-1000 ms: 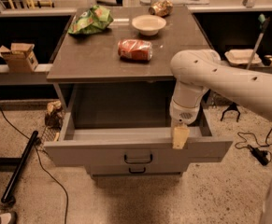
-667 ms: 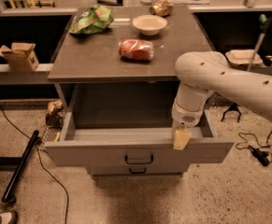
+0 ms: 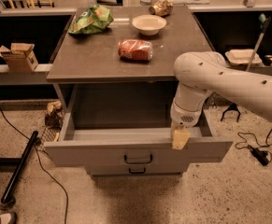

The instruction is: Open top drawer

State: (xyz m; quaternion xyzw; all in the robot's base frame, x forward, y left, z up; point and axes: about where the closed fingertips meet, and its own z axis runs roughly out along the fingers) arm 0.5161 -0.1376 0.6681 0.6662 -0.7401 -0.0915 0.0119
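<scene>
The top drawer [image 3: 98, 154] is pulled far out from under the grey cabinet top [image 3: 103, 59]. Its wide grey front has a small dark loop handle [image 3: 138, 159] at centre, and its deep grey box looks empty. My gripper [image 3: 180, 139] hangs from the white arm over the drawer's front rim, right of the handle, with its pale fingertips [image 3: 180, 138] at the rim. A narrower drawer front [image 3: 135, 170] with a similar handle shows just below.
On the cabinet top lie a green bag [image 3: 90, 19], a white bowl [image 3: 149, 24], a red can [image 3: 135, 50] on its side and a crumpled can [image 3: 161, 7]. A cardboard box [image 3: 18, 57] sits left. Cables and a dark pole [image 3: 18, 169] lie on the floor.
The arm has barely moved at the drawer's front rim. The drawer stays pulled out about as far as before.
</scene>
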